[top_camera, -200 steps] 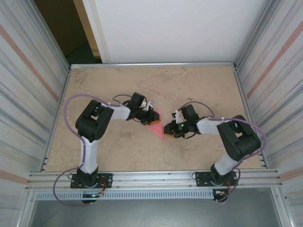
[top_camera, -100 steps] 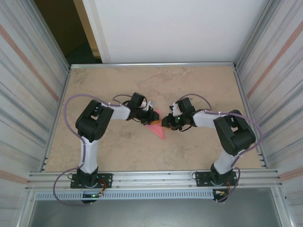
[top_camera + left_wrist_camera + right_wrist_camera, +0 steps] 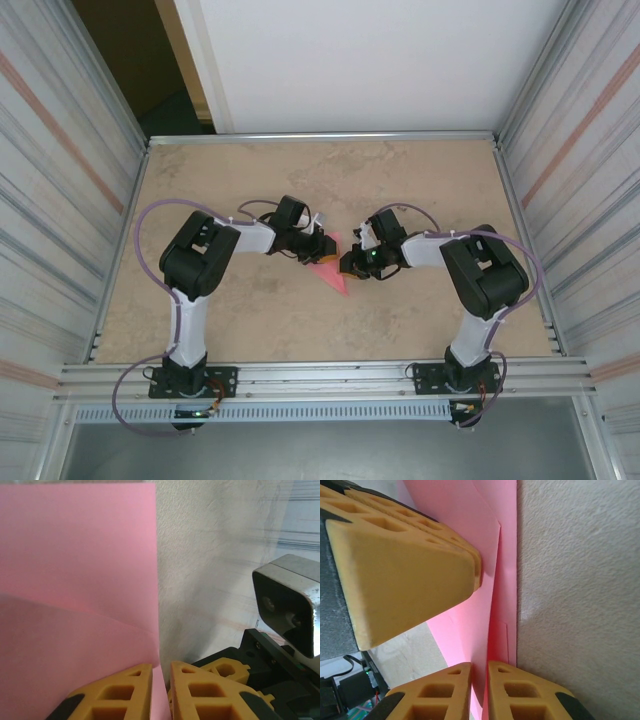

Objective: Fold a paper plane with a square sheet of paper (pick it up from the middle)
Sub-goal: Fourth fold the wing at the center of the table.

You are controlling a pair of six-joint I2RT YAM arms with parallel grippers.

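Note:
The square sheet of paper (image 3: 333, 273) is pink and lies folded into a pointed shape at the table's middle, its tip toward the near edge. My left gripper (image 3: 318, 251) is at the paper's far left part, shut on a pink layer (image 3: 75, 580) that runs between its yellow fingertips (image 3: 135, 677). My right gripper (image 3: 351, 264) meets the paper from the right. Its jaws (image 3: 480, 665) are shut on a raised pink flap (image 3: 487, 605) along the paper's edge. The left gripper's yellow finger (image 3: 405, 575) rests on the paper close by.
The beige tabletop (image 3: 420, 190) is bounded by a metal rail (image 3: 320, 137) at the back and corrugated walls (image 3: 60, 200) at both sides. The right gripper's fingers (image 3: 226, 669) and wrist camera (image 3: 290, 605) sit a short way from the left jaws.
The right gripper has swung left and slightly away from the bases to the paper's right edge and closed on the flap. The left arm and the paper have stayed put.

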